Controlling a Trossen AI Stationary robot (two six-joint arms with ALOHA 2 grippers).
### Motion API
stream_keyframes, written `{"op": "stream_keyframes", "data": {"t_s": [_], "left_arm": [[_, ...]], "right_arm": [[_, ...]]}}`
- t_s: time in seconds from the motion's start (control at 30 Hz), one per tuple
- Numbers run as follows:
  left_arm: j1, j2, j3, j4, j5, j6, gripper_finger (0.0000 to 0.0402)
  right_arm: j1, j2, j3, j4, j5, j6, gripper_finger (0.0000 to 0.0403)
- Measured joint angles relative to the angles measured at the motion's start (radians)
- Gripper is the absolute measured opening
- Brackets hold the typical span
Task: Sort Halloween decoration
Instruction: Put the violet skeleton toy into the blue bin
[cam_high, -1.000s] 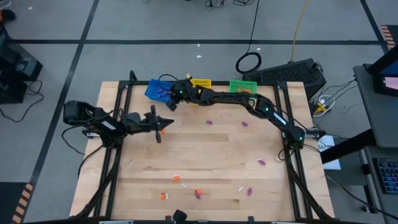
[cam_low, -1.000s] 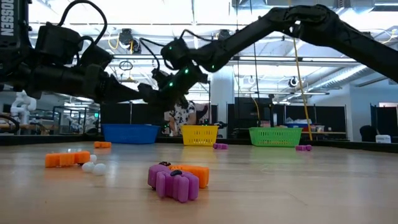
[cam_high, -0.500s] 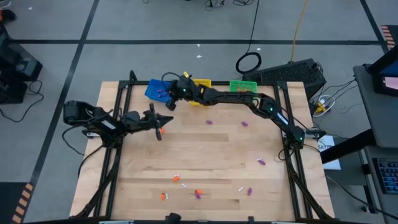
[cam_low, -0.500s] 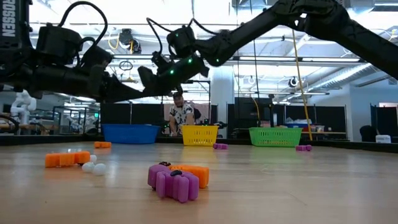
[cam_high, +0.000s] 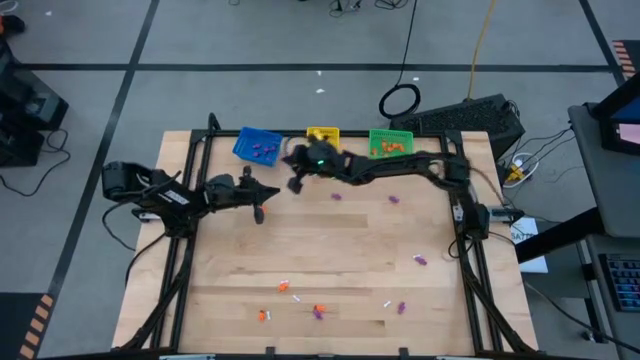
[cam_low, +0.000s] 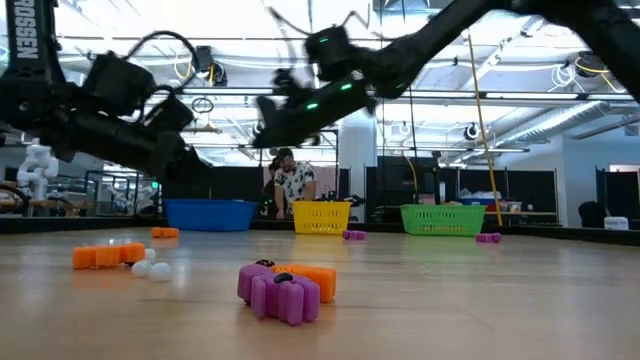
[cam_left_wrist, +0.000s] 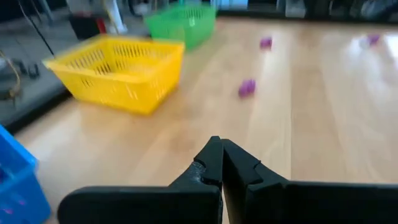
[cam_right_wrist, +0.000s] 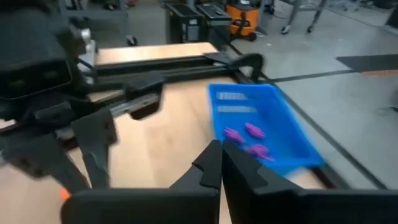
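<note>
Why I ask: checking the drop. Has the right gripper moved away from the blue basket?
Yes. The right gripper, jaws shut, has moved off the blue basket and now sits below the yellow basket.

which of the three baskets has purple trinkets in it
The blue basket, at the left end of the row in the high view, holds purple trinkets. The green basket shows orange pieces; the yellow basket shows no purple.

left arm reaching in from table's left side, raised | left gripper (cam_high: 262, 195) fingers closed together, empty | right arm stretched across the far side, raised | right gripper (cam_high: 294, 183) fingers closed together, empty
</note>
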Motion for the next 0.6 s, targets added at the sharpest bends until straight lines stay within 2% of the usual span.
{"op": "stream_keyframes", "data": {"t_s": [0.13,0.3,0.43,0.6], "left_arm": [[0.0,0.0,0.099,-0.251,-0.004,0.004,0.0],[0.0,0.0,0.31,-0.766,-0.05,0.011,0.0],[-0.011,0.0,0.464,-1.121,-0.154,0.031,0.0],[0.0,0.0,0.59,-1.367,-0.296,0.028,0.0]], "right_arm": [[-0.02,-0.174,-0.184,-0.011,0.003,-0.032,0.0],[-0.031,-0.364,-0.378,-0.012,0.03,-0.056,0.0],[-0.033,-0.507,-0.515,-0.008,0.091,-0.065,0.0],[-0.032,-0.634,-0.672,0.032,0.132,-0.046,0.0]]}}
